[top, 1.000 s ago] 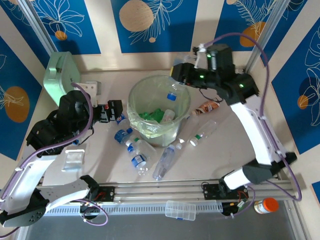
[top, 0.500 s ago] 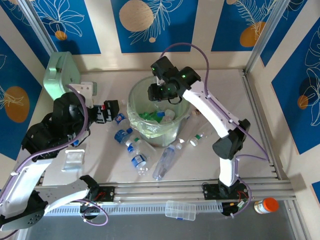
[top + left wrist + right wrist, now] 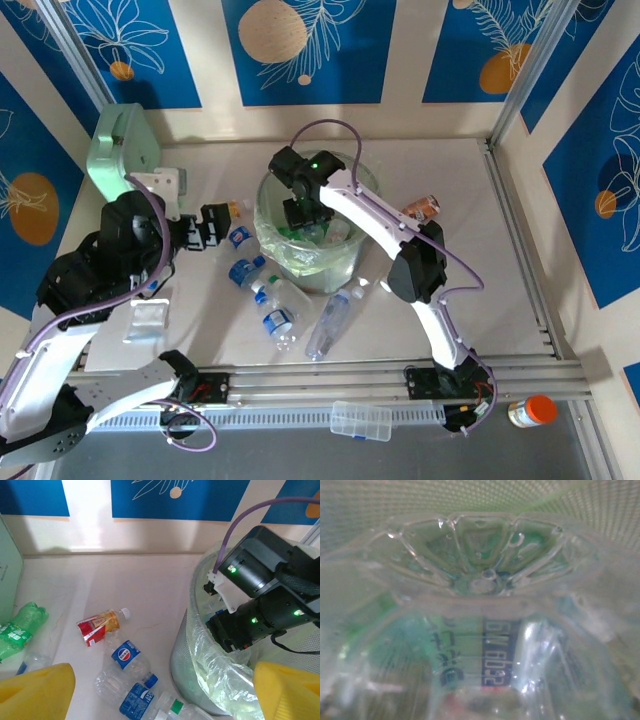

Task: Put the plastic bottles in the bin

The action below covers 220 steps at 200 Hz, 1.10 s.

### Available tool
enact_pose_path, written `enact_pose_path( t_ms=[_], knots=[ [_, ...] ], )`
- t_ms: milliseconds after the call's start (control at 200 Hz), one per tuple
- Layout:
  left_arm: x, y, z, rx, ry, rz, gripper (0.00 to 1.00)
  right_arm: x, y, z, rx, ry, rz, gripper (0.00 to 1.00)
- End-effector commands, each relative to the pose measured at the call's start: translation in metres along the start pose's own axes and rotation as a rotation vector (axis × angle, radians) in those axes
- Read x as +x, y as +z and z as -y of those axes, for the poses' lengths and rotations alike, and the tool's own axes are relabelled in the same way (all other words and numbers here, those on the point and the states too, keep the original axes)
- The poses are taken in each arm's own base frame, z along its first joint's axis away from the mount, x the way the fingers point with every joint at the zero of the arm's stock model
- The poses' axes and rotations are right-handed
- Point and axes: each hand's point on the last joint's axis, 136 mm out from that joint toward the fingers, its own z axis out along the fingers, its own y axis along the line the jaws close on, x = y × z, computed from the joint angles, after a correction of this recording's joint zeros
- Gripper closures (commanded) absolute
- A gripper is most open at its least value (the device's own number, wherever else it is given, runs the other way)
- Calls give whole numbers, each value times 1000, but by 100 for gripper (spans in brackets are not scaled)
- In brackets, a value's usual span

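Top external view, from the left: the left gripper [image 3: 222,226] hangs with fingers [image 3: 35,692] spread wide and empty, just beside the loose bottles [image 3: 278,312] scattered on the surface [image 3: 480,260] before the bin [image 3: 265,235]. Inside the bin, the right gripper [image 3: 305,212] has its fingers narrow, seemingly pinching a clear bottle [image 3: 480,580] whose ribbed base sits close before the right wrist camera. A red-labelled bottle [image 3: 420,208] lies right of the bin. They look empty: light, thin-walled, slick, apt to roll and crumple. Best taken across the labelled middle with a gentle squeeze, where the wall seems stiffest.
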Motion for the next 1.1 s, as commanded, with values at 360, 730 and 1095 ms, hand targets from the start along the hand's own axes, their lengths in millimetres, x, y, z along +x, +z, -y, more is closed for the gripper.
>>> enact_pose_path(
  t_ms=[360, 730, 1095],
  knots=[
    [4, -7, -12, -40, 23, 3, 7, -2, -32, 3, -31, 18, 48, 23],
    [-3, -6, -12, -52, 26, 15, 7, -22, -184, 21, -202, 56, 384, 27],
    [13, 13, -10, -91, 9, -78, 7, 42, -274, 92, -199, 198, 694, 32]
  ],
)
